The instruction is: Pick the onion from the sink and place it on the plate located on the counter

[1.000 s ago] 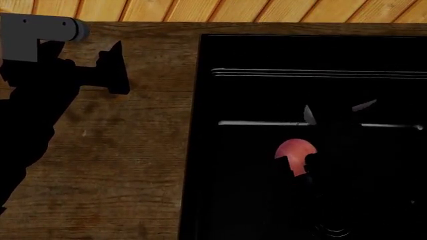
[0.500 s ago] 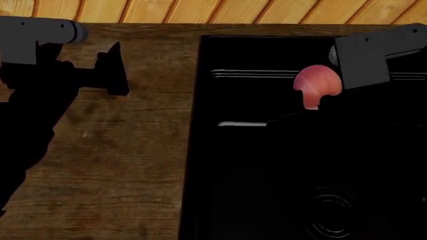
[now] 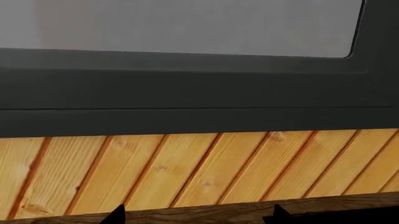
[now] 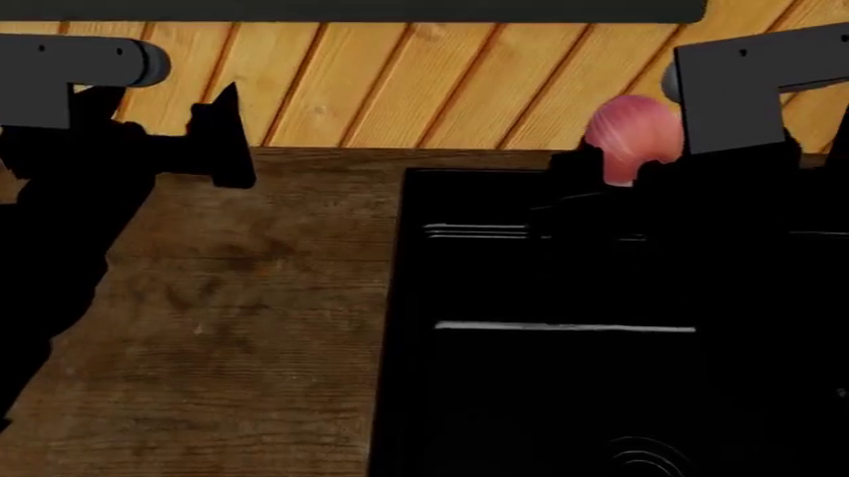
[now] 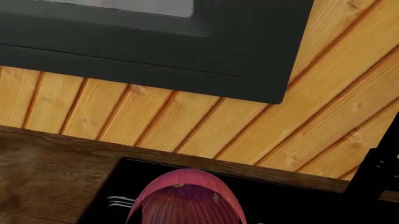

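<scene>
The pinkish-red onion (image 4: pixel 634 131) hangs in the air over the back edge of the black sink (image 4: pixel 409 298), with my right gripper (image 4: pixel 623 171) shut on it. In the right wrist view the onion (image 5: pixel 187 198) fills the space between the jaws, streaked skin facing the camera. My left gripper (image 4: pixel 223 139) is held over the dark wood counter (image 4: pixel 239 298) to the left of the sink. Its fingertips (image 3: pixel 117 214) stand wide apart with nothing between them, so it is open. The plate is out of view.
An orange plank wall (image 4: pixel 398 79) rises behind the counter, with a dark window frame (image 3: pixel 187 93) above it. A round drain (image 4: pixel 650 459) shows in the near basin. A bright divider edge (image 4: pixel 564 327) crosses the sink.
The onion has risen out of the basin in my right gripper to above the sink's back edge. The head view has shifted upward, showing more wall. The left arm has kept its pose.
</scene>
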You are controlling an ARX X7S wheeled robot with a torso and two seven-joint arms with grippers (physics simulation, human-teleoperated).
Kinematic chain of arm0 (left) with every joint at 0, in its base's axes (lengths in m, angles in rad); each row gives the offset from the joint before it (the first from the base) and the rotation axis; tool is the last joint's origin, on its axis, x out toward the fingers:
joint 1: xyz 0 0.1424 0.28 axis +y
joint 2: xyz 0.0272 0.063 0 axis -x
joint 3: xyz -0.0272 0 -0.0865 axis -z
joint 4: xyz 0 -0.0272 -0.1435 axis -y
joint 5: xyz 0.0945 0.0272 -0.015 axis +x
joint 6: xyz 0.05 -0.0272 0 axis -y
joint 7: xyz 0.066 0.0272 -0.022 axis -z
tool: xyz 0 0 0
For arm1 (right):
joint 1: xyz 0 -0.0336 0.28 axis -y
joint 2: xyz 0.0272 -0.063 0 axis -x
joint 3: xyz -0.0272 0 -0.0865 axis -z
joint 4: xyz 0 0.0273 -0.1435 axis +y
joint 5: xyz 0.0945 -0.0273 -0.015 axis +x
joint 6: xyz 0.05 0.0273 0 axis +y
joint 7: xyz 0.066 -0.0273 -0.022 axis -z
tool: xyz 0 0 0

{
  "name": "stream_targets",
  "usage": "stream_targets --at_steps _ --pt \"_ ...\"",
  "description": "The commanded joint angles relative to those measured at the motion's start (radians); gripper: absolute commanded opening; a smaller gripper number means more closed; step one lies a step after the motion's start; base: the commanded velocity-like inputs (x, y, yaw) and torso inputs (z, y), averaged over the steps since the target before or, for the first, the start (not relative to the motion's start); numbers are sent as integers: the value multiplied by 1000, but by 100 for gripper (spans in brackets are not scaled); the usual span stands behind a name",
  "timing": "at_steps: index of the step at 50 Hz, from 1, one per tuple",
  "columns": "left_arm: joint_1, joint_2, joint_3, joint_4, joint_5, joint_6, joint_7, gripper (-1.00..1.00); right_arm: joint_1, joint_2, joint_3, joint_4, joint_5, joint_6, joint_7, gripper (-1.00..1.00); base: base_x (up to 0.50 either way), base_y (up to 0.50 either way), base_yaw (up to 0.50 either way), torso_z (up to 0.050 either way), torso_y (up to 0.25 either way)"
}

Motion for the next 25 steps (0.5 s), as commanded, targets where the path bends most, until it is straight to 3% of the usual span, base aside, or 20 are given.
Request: stream_targets --at_steps 1,7,11,25 --pt "10 -8 -5 40 -18 -29 -17 100 3 -4 0 -10 -36 5 -22 -100 0 0 0 0 250" --pt "11 -12 0 50 -17 -30 -21 100 -3 -3 2 -16 -35 -1 -19 -100 0 0 0 0 250" --pt "10 -16 5 60 -16 -37 -25 100 -4 -2 1 -18 -31 3 -18 -100 -106 0 0 0 0" --pt "4 -7 18 4 -2 13 -4 100 -7 6 6 -31 -20 6 -16 -100 -362 0 0 0 0"
